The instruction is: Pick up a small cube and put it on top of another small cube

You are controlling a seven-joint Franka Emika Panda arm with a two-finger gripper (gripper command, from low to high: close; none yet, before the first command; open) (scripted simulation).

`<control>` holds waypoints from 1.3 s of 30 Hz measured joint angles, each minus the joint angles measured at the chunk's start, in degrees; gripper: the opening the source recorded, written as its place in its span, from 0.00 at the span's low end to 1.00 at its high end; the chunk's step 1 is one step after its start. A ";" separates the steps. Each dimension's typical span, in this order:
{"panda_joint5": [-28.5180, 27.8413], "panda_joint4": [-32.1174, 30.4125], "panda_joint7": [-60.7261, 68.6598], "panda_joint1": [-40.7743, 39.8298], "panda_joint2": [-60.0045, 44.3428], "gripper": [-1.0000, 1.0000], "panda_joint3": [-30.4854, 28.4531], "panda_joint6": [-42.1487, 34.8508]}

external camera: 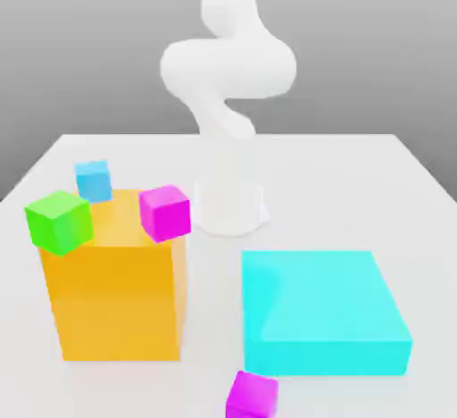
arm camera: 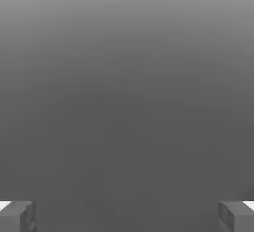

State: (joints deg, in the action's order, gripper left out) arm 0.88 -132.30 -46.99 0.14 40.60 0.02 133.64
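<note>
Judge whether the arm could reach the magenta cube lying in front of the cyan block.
Probably yes: that magenta cube sits alone on the table, nothing above it. The cyan block behind it is low, and the tool is open, holding nothing.

Exterior view faces the arm (external camera: pixel 228 77) across table (external camera: pixel 357 175).

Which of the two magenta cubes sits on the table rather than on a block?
The magenta cube in front of the cyan block, at the exterior view's bottom edge. The other magenta cube rests on the orange block.

orange block (external camera: pixel 116 296), cyan block (external camera: pixel 326 313)
</note>
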 joint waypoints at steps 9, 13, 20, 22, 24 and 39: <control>2.45 -1.89 -4.75 0.14 -19.07 0.50 0.97 6.75; 2.74 -2.72 -7.38 0.10 -27.37 0.50 1.68 9.71; 1.47 -4.20 -13.24 0.63 -41.89 0.50 2.30 14.95; 0.75 -4.62 -15.17 0.98 -46.03 0.50 2.06 16.45; -0.07 -5.04 -17.18 1.44 -50.17 0.50 1.69 17.94; -1.75 -3.87 -20.56 2.59 -65.97 0.00 0.60 27.98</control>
State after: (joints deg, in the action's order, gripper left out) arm -0.87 -136.17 -67.55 2.73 -25.37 0.62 161.62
